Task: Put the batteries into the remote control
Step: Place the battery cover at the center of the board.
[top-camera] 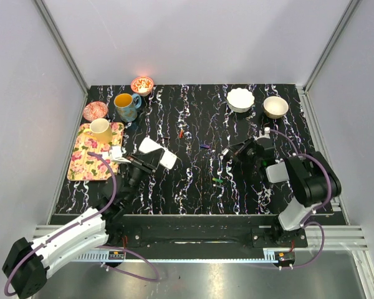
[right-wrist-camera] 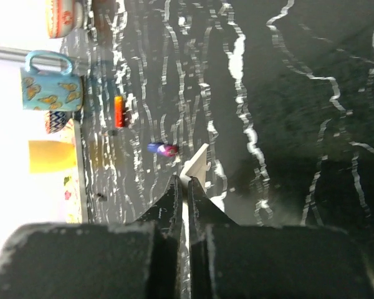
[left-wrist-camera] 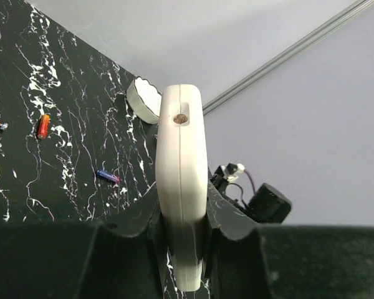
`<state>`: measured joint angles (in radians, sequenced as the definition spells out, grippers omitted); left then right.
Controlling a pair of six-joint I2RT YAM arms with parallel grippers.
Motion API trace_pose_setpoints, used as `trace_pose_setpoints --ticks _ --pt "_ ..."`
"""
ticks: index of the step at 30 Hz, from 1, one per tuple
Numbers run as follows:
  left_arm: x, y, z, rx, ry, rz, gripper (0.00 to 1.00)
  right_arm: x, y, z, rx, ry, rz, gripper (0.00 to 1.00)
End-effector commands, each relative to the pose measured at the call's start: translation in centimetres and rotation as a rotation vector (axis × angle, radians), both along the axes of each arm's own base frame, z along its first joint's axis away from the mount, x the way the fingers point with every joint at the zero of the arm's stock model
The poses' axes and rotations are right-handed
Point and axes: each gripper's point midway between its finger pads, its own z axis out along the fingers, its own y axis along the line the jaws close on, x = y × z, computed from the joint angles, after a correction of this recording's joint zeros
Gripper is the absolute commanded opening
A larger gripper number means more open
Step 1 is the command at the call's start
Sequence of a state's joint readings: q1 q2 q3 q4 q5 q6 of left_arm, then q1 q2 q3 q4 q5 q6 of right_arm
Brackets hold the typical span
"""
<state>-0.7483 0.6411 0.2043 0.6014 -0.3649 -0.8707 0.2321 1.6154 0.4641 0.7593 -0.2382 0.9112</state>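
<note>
Both tools are gripping something. My left tool (left-wrist-camera: pixel 181 210) pinches the remote control (left-wrist-camera: pixel 181 156) around its middle, so it sits edge-on to that wrist camera, at the left side of the bench (left-wrist-camera: pixel 81 87). My right tool (right-wrist-camera: pixel 187 187) is pressed together on a thin white panel (right-wrist-camera: pixel 197 163). An orange battery (left-wrist-camera: pixel 43 125) and a blue battery (left-wrist-camera: pixel 107 176) lie loose on the bench, apart from each other.
</note>
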Motion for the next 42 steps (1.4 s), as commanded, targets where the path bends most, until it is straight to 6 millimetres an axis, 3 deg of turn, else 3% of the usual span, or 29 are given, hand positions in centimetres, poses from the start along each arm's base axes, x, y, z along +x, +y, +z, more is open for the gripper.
trace_pose_setpoints --ticks 1,13,20,26,29,30,32,33,34,40,42 --pt "-0.7 0.3 1.1 -0.051 -0.027 -0.020 0.00 2.2 0.0 1.5 0.100 -0.104 -0.012 0.00" --pt "-0.7 0.3 0.8 -0.050 -0.021 -0.018 0.00 -0.3 -0.7 -3.4 0.038 0.065 -0.010 0.01" --pt "-0.3 0.5 1.3 -0.024 -0.025 0.004 0.00 -2.4 -1.2 -5.8 0.020 0.174 -0.024 0.30" --pt "-0.4 0.4 1.0 -0.014 -0.016 -0.002 0.00 -3.2 -1.5 -5.7 0.013 0.190 -0.033 0.44" --pt "-0.5 0.6 1.0 -0.003 -0.019 0.002 0.00 -3.3 -1.6 -4.2 0.016 0.177 -0.036 0.54" --pt "-0.5 0.7 1.1 0.006 -0.025 0.005 0.00 -3.1 -1.6 -2.5 0.018 0.137 -0.033 0.58" --pt "-0.6 0.6 1.3 0.016 -0.034 -0.002 0.00 -3.2 -1.9 -1.6 -0.011 0.161 -0.043 0.61" --pt "-0.7 0.6 1.4 0.024 -0.040 -0.003 0.00 -3.0 -2.1 0.4 -0.021 0.114 -0.040 0.63" --pt "-0.7 0.5 1.4 0.025 -0.042 -0.009 0.00 -3.3 -2.2 0.7 -0.048 0.145 -0.035 0.65" --pt "-1.0 -0.4 1.2 0.015 -0.029 -0.067 0.00 -5.1 -3.4 6.5 -0.202 0.074 0.019 0.67" --pt "-1.1 -1.0 0.9 0.007 -0.011 -0.115 0.00 -6.0 -2.7 8.4 -0.250 0.009 0.094 0.66"
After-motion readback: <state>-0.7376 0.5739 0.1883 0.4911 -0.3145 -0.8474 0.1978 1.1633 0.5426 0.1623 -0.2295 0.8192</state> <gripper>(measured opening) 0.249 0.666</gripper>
